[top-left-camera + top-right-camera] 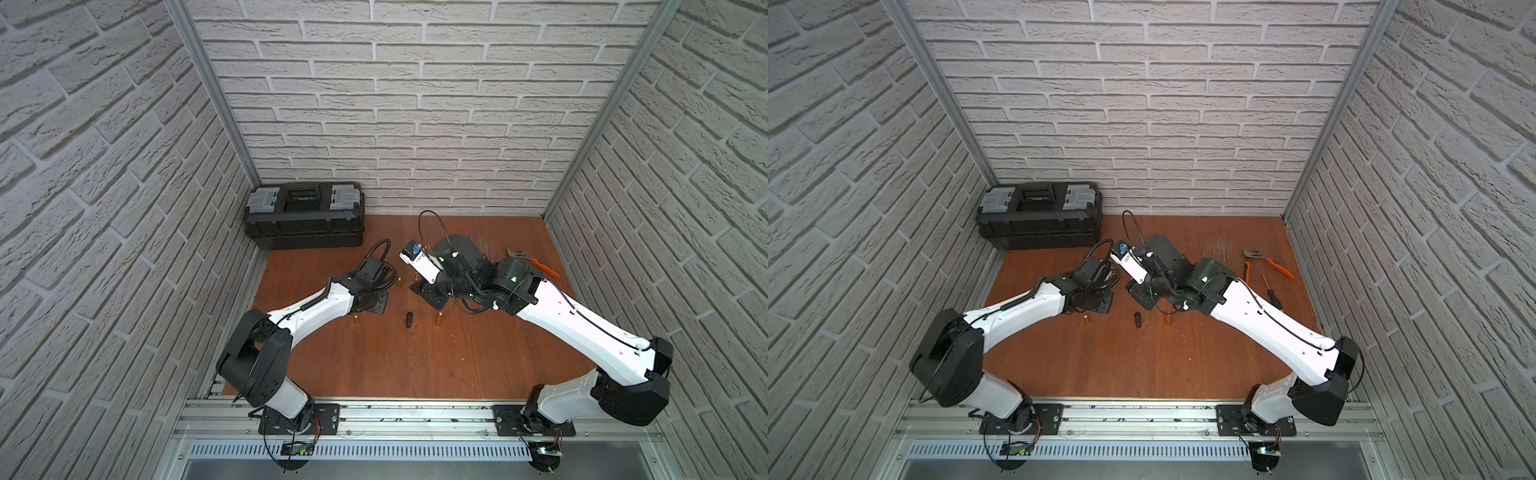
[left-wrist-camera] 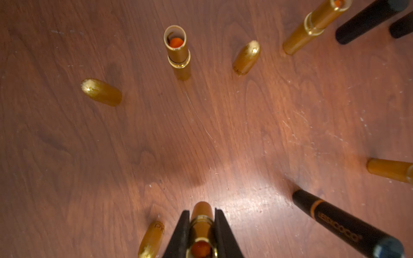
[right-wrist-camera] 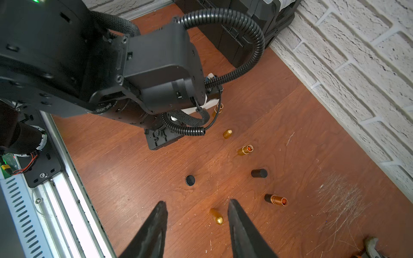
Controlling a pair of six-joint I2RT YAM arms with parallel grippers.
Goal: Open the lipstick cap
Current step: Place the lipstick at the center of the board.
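- Lipstick point(image 2: 202, 223): gold, uncapped, orange bullet showing at its open end; it is sitting between the black fingers point(image 2: 178, 234) of the left gripper point(image 2: 201, 211), which is clamping it from both sides.
- Gold cap point(image 2: 152, 239) is resting on the wooden table point(image 2: 223, 138) just beside that grip, its domed end running off the frame edge.
- Right gripper point(image 3: 197, 201) is hovering over the table with jaws well apart, gripping nothing; a closed gold lipstick point(image 3: 216, 216) is showing on the table between its fingers.
- Black tube point(image 2: 339, 221) is running out of frame.
- In both top views the left arm point(image 1: 316, 307) is hiding the held lipstick; in the right wrist view the same arm is covering it too.
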